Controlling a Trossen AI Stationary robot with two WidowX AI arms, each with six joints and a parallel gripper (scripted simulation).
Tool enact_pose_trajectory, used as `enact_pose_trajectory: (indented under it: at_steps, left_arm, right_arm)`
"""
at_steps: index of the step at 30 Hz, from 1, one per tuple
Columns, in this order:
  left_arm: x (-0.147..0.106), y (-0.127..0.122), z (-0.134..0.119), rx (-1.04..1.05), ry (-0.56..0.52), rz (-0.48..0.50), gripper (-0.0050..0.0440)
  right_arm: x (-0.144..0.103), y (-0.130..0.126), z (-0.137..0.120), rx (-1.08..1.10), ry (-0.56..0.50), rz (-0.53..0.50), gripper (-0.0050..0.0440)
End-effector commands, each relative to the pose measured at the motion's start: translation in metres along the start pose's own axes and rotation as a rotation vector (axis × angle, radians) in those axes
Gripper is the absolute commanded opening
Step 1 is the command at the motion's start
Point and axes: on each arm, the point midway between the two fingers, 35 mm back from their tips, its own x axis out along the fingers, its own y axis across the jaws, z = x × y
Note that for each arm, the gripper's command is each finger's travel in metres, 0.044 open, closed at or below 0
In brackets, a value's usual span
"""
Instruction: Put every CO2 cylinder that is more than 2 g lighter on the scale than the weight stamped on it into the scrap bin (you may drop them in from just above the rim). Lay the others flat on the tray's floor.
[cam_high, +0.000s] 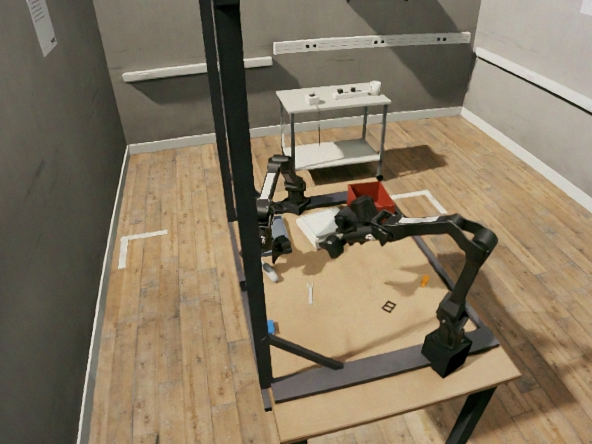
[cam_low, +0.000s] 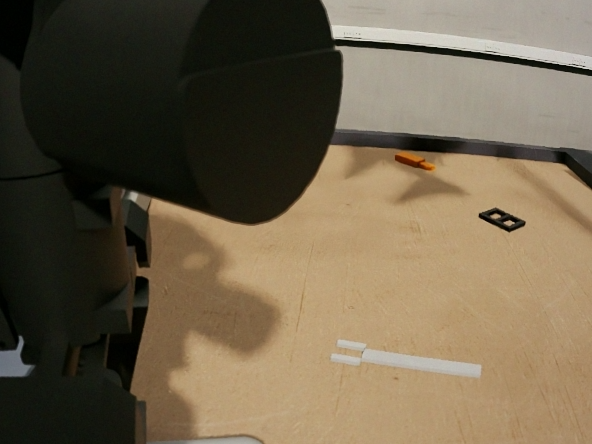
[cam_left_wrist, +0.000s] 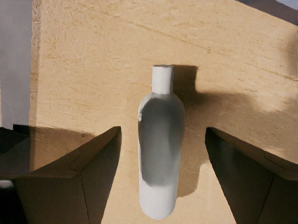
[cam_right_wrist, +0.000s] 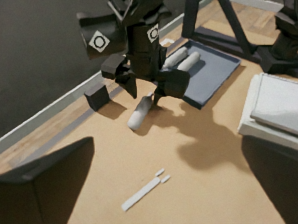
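Observation:
One white CO2 cylinder (cam_high: 270, 273) (cam_left_wrist: 161, 150) (cam_right_wrist: 139, 114) lies flat on the table near its left edge. My left gripper (cam_high: 278, 252) (cam_left_wrist: 163, 133) (cam_right_wrist: 145, 101) is open and hangs just above it, one finger on each side, not touching it. Two more cylinders (cam_right_wrist: 175, 57) (cam_right_wrist: 189, 62) lie side by side in the blue-grey tray (cam_right_wrist: 215, 75) behind it. The white scale (cam_high: 317, 222) (cam_right_wrist: 277, 102) stands next to the tray, and the red scrap bin (cam_high: 386, 201) is behind the scale. My right gripper (cam_high: 336, 245) (cam_right_wrist: 167, 142) is open and empty, in the air in front of the scale.
A white wrench (cam_high: 310, 292) (cam_low: 405, 360) (cam_right_wrist: 145, 190), an orange piece (cam_high: 424, 281) (cam_low: 414, 161) and a black frame piece (cam_high: 388, 306) (cam_low: 501, 219) lie on the table. A small black cube (cam_right_wrist: 97, 96) sits at the table's left edge. A dark post (cam_high: 240, 175) stands close to the left arm.

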Motion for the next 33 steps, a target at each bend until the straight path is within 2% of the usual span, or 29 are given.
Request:
enact_pose_trajectory:
  at_steps: [1, 11, 13, 14, 15, 20, 21, 23, 24, 28, 33]
  left_arm:
    - [0.004, 0.002, 0.000, 0.004, 0.005, 0.007, 0.0251]
    - [0.013, 0.002, 0.000, 0.004, 0.005, 0.007, 0.0251]
    - [0.006, 0.004, -0.003, 0.004, 0.021, 0.023, 0.0211]
    - [0.006, 0.004, -0.003, 0.004, 0.021, 0.023, 0.0211]
    - [0.006, 0.004, -0.003, 0.004, 0.021, 0.023, 0.0191]
    - [0.003, 0.004, -0.004, 0.003, 0.025, 0.025, 0.0171]
    - [0.003, 0.004, -0.004, 0.003, 0.025, 0.025, 0.0151]
    - [0.003, 0.004, -0.004, 0.003, 0.025, 0.025, 0.0151]
    - [0.003, 0.004, -0.004, 0.003, 0.025, 0.025, 0.0131]
    - [0.003, 0.004, -0.004, 0.003, 0.025, 0.025, 0.0131]
    - [0.004, 0.002, -0.002, 0.008, 0.022, 0.022, 0.0098]
  right_arm:
    - [-0.006, 0.001, 0.010, -0.002, -0.029, 0.001, 0.0440]
    - [-0.006, 0.001, 0.010, -0.002, -0.029, 0.001, 0.0440]
    - [-0.006, 0.001, 0.010, -0.002, -0.029, 0.001, 0.0440]
    - [-0.006, 0.001, 0.010, -0.002, -0.029, 0.001, 0.0440]
    - [-0.006, 0.001, 0.010, -0.002, -0.029, 0.001, 0.0440]
    - [-0.006, 0.001, 0.010, -0.002, -0.029, 0.001, 0.0440]
    - [-0.006, 0.001, 0.010, -0.002, -0.029, 0.001, 0.0440]
    - [-0.006, 0.001, 0.010, -0.002, -0.029, 0.001, 0.0440]
    - [-0.006, 0.001, 0.010, -0.002, -0.029, 0.001, 0.0440]
    - [-0.006, 0.001, 0.010, -0.002, -0.029, 0.001, 0.0440]
    - [-0.006, 0.001, 0.010, -0.002, -0.029, 0.001, 0.0440]
